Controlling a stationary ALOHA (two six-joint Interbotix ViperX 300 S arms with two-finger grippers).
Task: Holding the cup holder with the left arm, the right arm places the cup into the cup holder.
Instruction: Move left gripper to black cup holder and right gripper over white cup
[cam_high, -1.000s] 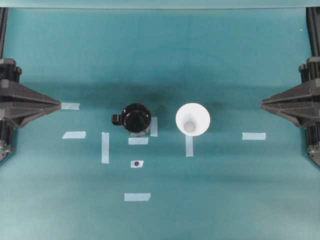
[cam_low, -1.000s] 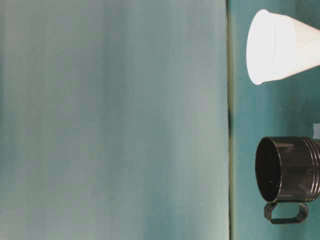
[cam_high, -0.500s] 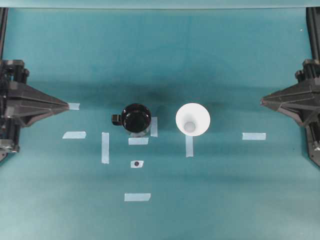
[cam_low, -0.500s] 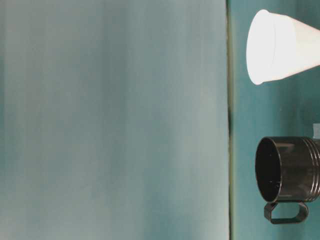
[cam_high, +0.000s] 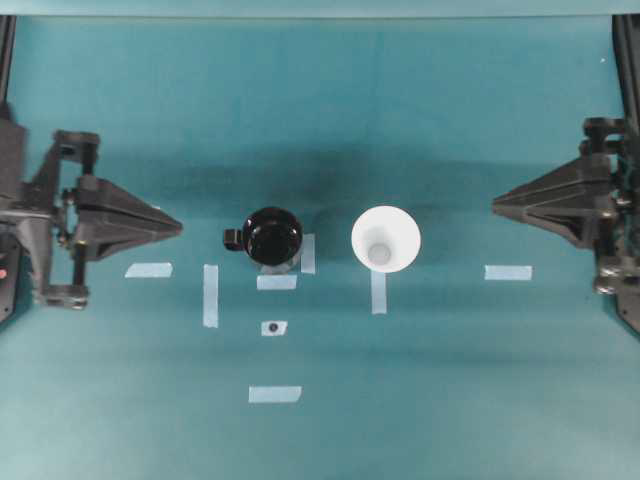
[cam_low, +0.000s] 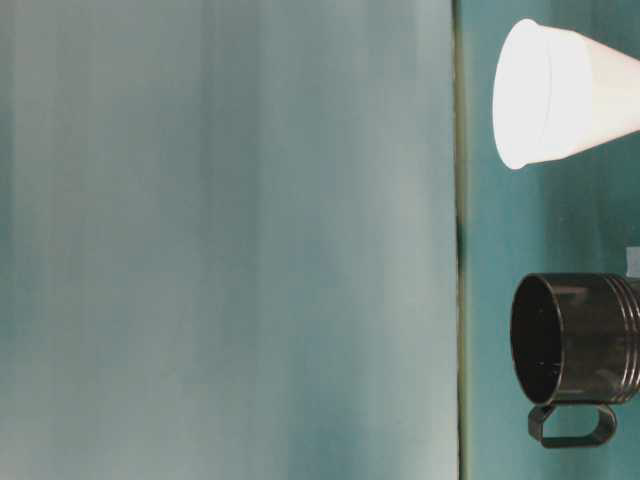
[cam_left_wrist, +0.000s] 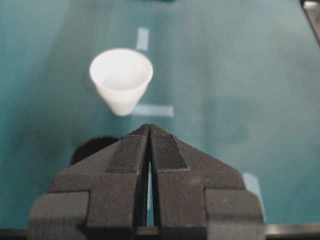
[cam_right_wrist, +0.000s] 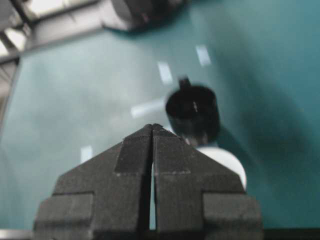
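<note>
We see the cup holder (cam_high: 273, 237) standing upright on the teal desk (cam_high: 420, 400), its small tab pointing toward the left arm; the cup (cam_high: 385, 239) stands just beside it on the side of the right arm, rim up, apart from the holder and not inside it; several strips of pale tape (cam_high: 275, 394) lie around them on the desk.

The left claw (cam_high: 178, 228) reaches in from the left edge, its tip aimed at the cup holder but well apart from it; the left wrist view shows its two pads pressed together with only a hairline seam between them and nothing pinched; beyond its tip we make out the dark edge of the holder and the cup further off.

The right claw (cam_high: 497, 205) comes in from the right edge, its tip pointing toward the cup and well apart from it; the right wrist view shows its pads likewise pressed together and holding nothing.

In the table-level view, which is turned sideways, we see the cup and the holder side by side with a clear gap between them.
</note>
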